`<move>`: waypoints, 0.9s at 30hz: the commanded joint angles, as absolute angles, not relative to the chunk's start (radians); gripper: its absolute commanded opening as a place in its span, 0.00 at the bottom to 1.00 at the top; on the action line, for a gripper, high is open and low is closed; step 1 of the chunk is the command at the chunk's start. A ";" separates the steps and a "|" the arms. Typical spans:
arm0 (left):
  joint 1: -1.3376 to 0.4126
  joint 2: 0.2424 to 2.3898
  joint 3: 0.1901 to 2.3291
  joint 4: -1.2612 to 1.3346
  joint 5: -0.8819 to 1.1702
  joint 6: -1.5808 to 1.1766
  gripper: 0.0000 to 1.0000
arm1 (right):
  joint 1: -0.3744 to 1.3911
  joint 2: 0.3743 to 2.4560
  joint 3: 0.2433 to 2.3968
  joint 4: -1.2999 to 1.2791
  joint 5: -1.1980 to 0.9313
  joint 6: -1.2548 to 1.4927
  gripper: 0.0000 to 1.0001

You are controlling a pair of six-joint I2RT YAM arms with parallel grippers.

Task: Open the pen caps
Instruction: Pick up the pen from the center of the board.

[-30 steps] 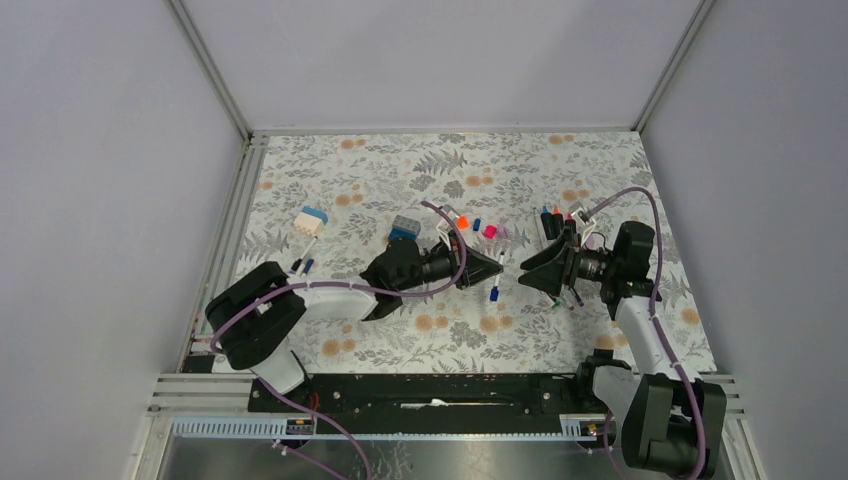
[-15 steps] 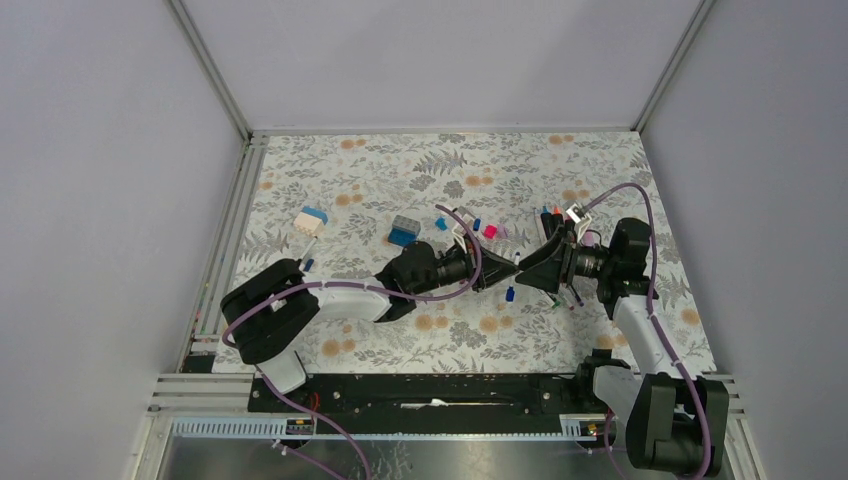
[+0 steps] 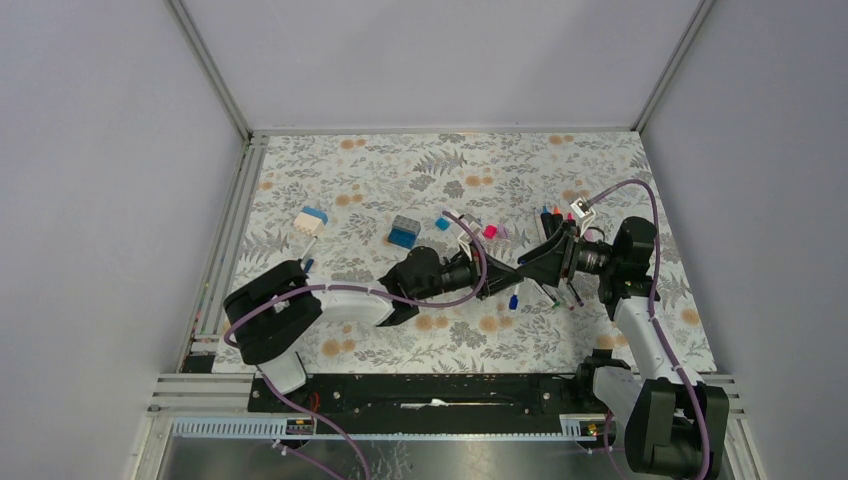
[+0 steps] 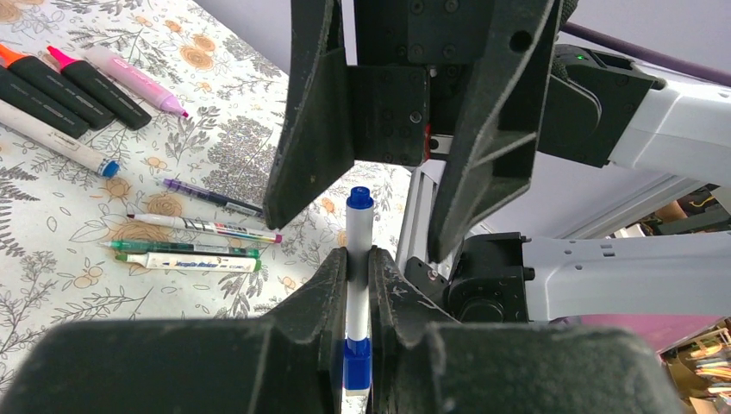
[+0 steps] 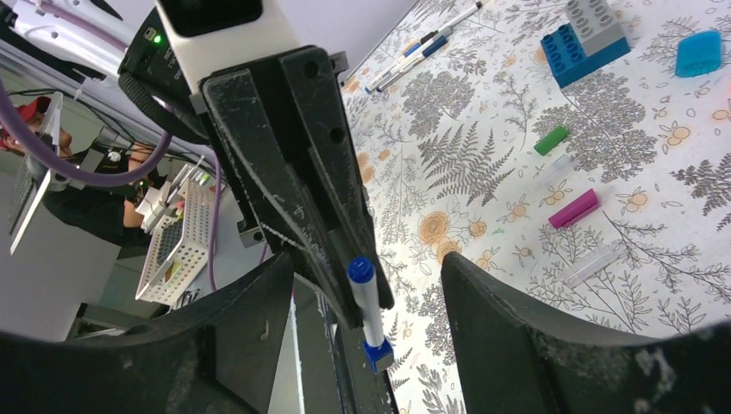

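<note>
Pinching a white pen (image 4: 357,241) mid-barrel between pressed-together fingers, the left gripper (image 4: 358,274) holds it off the table (image 4: 52,267). Its blue cap (image 4: 359,198) points sideways, clear of the right gripper (image 3: 532,268), whose jaws stand spread near the pen's other end without touching it. If those jaws land off-centre or on the barrel, the pull could drag the pen through the pinch; farther off and below, other pens (image 4: 198,228) and a loose green cap (image 5: 550,140) lie scattered, leaving free air for drawing apart.

The white plastic pen (image 4: 359,237) stands clamped in the left gripper (image 3: 503,268); its small blue plastic cap (image 4: 359,197) is outside the right gripper's (image 3: 524,266) spread fingers, touching neither; the blue-and-grey rectangular block (image 3: 403,231) lies behind the left arm; a row of markers (image 3: 553,214) lies behind the right gripper.
</note>
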State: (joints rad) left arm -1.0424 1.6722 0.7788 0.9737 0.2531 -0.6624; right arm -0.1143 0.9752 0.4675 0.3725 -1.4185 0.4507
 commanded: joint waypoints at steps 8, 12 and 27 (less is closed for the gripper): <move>-1.058 1.684 0.818 1.054 0.226 -0.672 0.00 | -0.118 0.971 0.478 0.426 -1.378 0.477 0.55; -1.058 1.696 0.824 1.063 0.211 -0.699 0.00 | -0.118 0.971 0.472 0.428 -1.378 0.472 0.53; -1.058 1.696 0.798 1.128 0.138 -0.778 0.00 | -0.100 0.985 0.463 0.384 -1.345 0.429 0.48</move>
State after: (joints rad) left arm -1.0534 1.7069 0.7856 1.0153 0.1772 -0.7471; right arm -0.1120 0.9817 0.4656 0.3790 -1.3628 0.4522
